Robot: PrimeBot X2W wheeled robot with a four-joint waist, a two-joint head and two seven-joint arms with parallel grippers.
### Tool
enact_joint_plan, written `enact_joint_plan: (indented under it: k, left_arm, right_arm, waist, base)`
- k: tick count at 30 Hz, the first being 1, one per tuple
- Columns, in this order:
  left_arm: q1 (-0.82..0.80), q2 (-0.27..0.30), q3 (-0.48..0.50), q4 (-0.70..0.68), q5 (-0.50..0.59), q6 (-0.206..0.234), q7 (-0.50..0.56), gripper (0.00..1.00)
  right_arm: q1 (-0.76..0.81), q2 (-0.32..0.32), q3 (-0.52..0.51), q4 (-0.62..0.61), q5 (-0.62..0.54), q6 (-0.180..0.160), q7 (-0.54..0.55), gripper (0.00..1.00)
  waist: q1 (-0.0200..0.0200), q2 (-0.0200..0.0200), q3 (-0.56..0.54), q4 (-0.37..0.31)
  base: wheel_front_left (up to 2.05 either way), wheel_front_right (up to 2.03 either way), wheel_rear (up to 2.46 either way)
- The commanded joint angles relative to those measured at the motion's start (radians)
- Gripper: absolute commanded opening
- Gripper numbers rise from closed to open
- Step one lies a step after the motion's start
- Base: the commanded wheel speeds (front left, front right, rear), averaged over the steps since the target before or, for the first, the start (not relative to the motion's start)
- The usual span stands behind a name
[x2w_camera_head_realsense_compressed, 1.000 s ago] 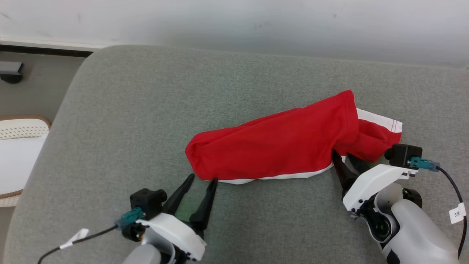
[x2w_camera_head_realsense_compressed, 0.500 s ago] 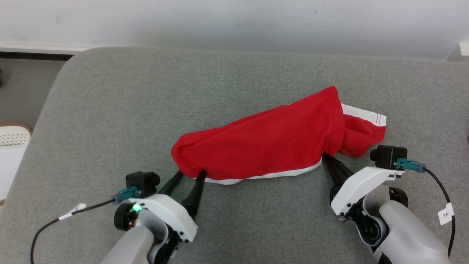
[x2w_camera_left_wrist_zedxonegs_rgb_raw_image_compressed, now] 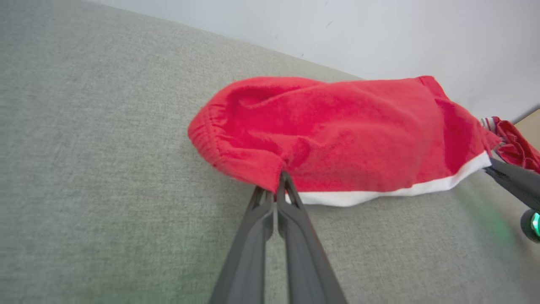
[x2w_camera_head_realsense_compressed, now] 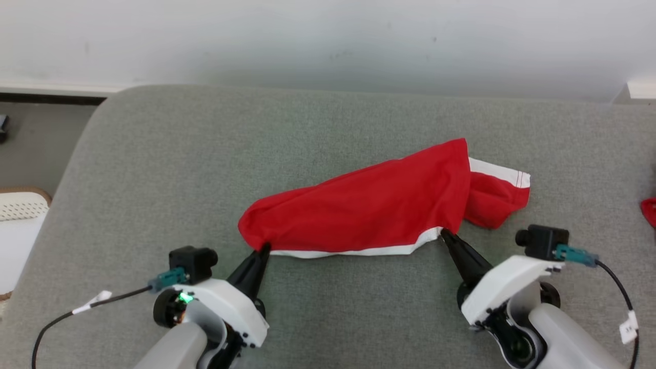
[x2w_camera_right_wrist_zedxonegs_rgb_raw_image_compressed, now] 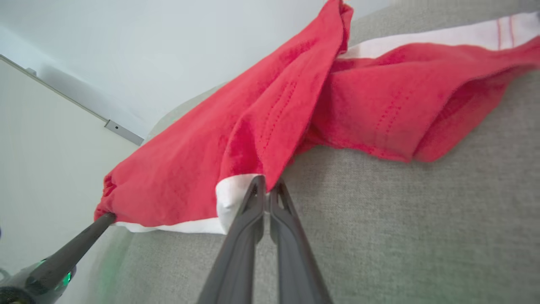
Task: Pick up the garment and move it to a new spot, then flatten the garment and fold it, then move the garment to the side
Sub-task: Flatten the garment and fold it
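The left pincer (x2w_camera_head_realsense_compressed: 263,249) clamps the red garment (x2w_camera_head_realsense_compressed: 369,210) at its gathered end, the right pincer (x2w_camera_head_realsense_compressed: 444,234) its white hem, seemingly to lift it spread.

A grey fabric cushion (x2w_camera_head_realsense_compressed: 205,169) spreads under and around the left tool (x2w_camera_head_realsense_compressed: 264,249) and the right tool (x2w_camera_head_realsense_compressed: 445,233). Beyond their tips rises a white wall (x2w_camera_head_realsense_compressed: 328,41). Well off to the left tool's left, past the cushion's edge, sits a white perforated object with a brown rim (x2w_camera_head_realsense_compressed: 20,210). Well off to the right tool's right lies a red scrap (x2w_camera_head_realsense_compressed: 650,211).
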Motion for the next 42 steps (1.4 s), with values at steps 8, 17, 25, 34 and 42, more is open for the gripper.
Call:
enact_joint_plan:
  k: [8,17,25,34,42]
  left_arm:
    - [0.076,0.049,-0.013,-0.095,0.017,0.012,-0.018,0.00]
    - [0.021,0.130,-0.003,-0.296,0.034,0.044,0.059,0.00]
    - [-0.239,0.152,0.051,-0.308,-0.052,0.019,0.217,0.00]
    - [-0.669,0.172,0.050,-0.104,-0.113,0.000,0.393,0.00]
    - [-0.942,0.159,-0.007,0.008,-0.133,0.002,0.374,0.00]
  right_arm:
    - [0.151,-0.142,-0.011,-0.210,0.059,0.000,-0.037,0.00]
    - [0.134,-0.212,-0.099,-0.396,0.064,0.000,-0.081,0.00]
    - [-0.142,-0.184,-0.135,-0.352,-0.002,0.000,0.010,0.00]
    - [-0.579,-0.116,-0.175,-0.138,-0.057,0.000,0.080,0.00]
    - [-0.879,-0.087,-0.178,0.016,-0.102,0.000,0.020,0.00]
  waist:
    - [0.0000,0.0000,-0.070,-0.014]
    - [0.0000,0.0000,-0.070,-0.058]
    - [0.0000,0.0000,0.048,-0.089]
    - [0.0000,0.0000,0.239,-0.123]
    - [0.0000,0.0000,0.298,-0.125]
  base:
    - [0.00,0.00,0.00]
    - [0.00,0.00,0.00]
    - [0.00,0.00,0.00]
    - [0.00,0.00,0.00]
    - [0.00,0.00,0.00]
